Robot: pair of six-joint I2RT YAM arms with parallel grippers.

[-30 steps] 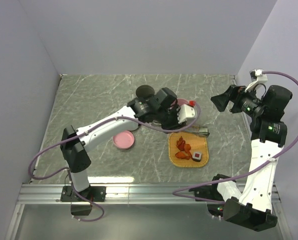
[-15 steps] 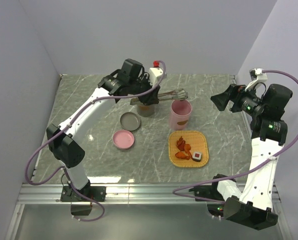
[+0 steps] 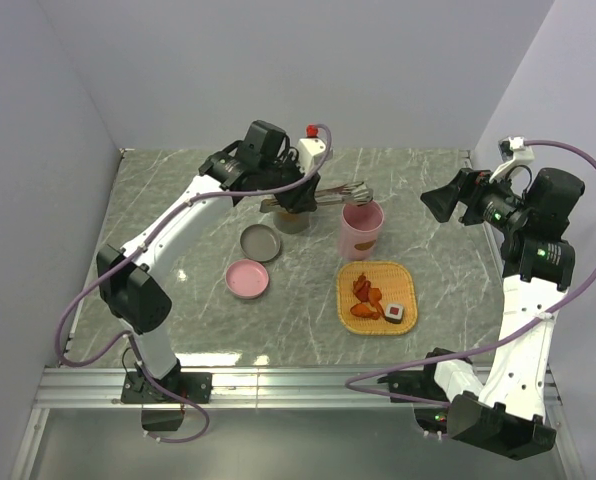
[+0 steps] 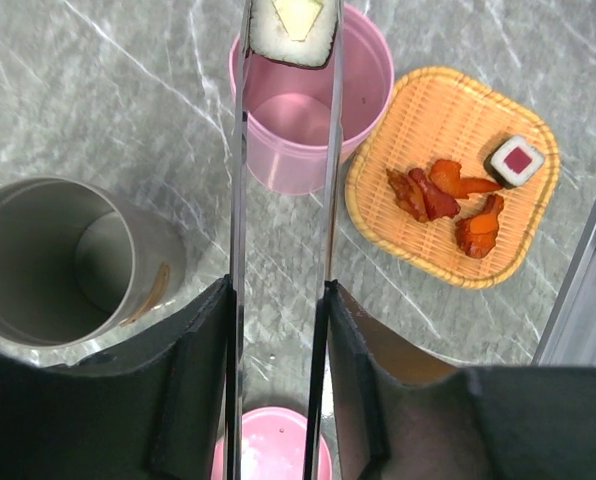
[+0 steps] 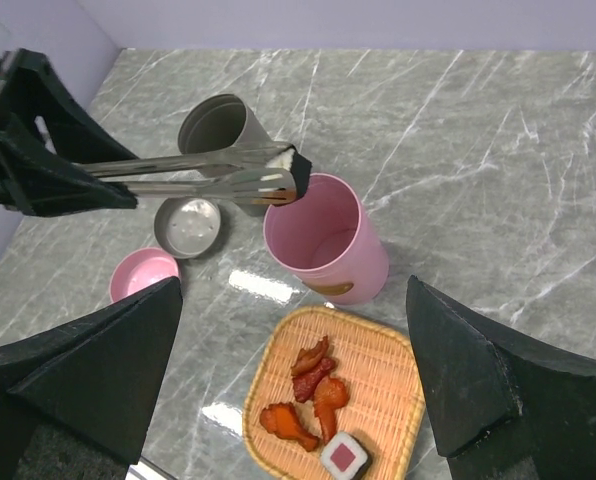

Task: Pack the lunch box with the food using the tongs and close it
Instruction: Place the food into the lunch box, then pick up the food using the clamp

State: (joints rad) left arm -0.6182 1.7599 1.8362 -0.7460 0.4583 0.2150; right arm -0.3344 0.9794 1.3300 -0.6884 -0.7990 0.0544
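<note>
**First roll at the lunch box, the rest to come**

I judge packing barely begun. The lunch box (image 4: 278, 165) looks empty inside. One roll (image 4: 515, 160) and the chunks (image 4: 448, 195) lie on the tray (image 4: 498, 130), and the pink lid (image 3: 248, 279) sits apart on the bench (image 3: 178, 200) (closing comes last). My left end effector (image 4: 278, 300) squeezes the tongs (image 4: 240, 200), whose tips pinch a yellow-centred roll (image 4: 293, 25) above the box's rim. The left arm reaches long and high. The right end effector (image 3: 443, 205) hangs raised, wide open and empty.
</note>
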